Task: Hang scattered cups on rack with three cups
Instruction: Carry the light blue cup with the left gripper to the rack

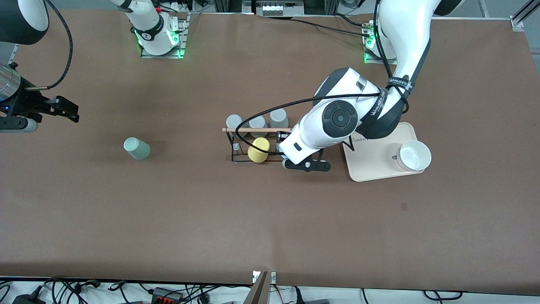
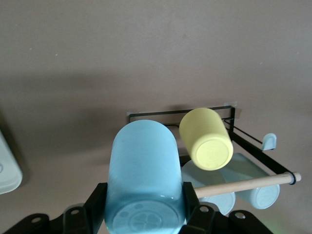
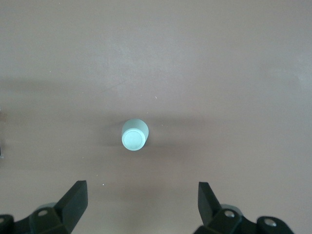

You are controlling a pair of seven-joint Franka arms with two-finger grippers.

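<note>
My left gripper (image 2: 145, 207) is shut on the light blue cup (image 2: 144, 165), gripping it near its base and holding it beside the yellow cup (image 2: 207, 141) at the black wire rack (image 2: 180, 113). In the front view the left gripper (image 1: 306, 164) is at the rack's (image 1: 236, 145) end toward the left arm, and the arm hides the blue cup. The mint green cup (image 1: 136, 148) stands alone on the table toward the right arm's end. It also shows in the right wrist view (image 3: 134, 135). My right gripper (image 1: 63, 109) is open and empty, up over that end of the table.
Three grey cups (image 1: 257, 123) hang along the rack's wooden dowel (image 1: 257, 129), and the yellow cup (image 1: 258, 150) hangs on its nearer side. A cream tray (image 1: 371, 166) with a white bowl (image 1: 414, 155) lies close beside the left gripper.
</note>
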